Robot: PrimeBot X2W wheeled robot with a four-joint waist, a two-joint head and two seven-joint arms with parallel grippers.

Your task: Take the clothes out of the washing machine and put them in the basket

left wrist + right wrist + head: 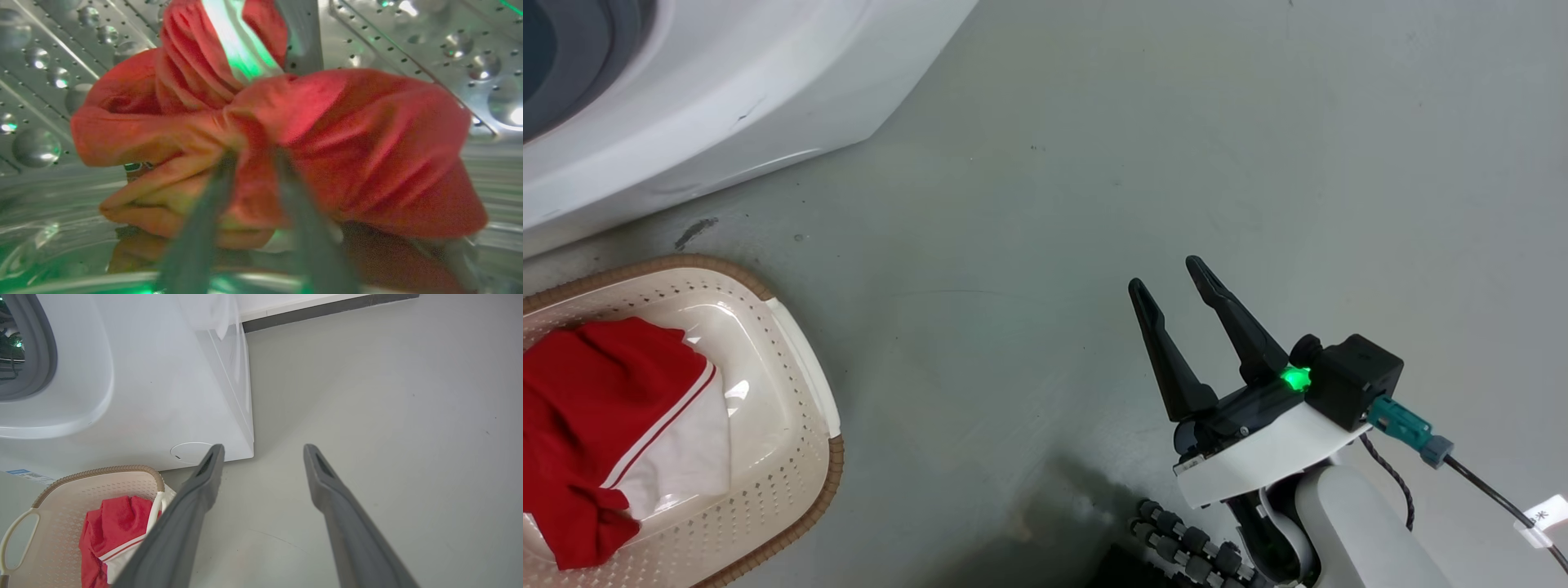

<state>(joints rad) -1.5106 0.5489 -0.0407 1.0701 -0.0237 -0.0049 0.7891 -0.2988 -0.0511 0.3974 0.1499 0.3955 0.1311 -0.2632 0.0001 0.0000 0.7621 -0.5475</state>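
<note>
Left tool (255,155) pinching bunched red garment (367,155) inside drum (449,49); grip possibly slipping loose, fabric dropping onto floor (1094,163) short of basket (836,469). Right tool (1165,274) hanging spread, idling.

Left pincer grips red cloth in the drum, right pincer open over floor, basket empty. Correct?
No: the basket holds a red-and-white garment, per the head view. Left pincer does grip red cloth in the drum; right pincer is open over the floor.
</note>
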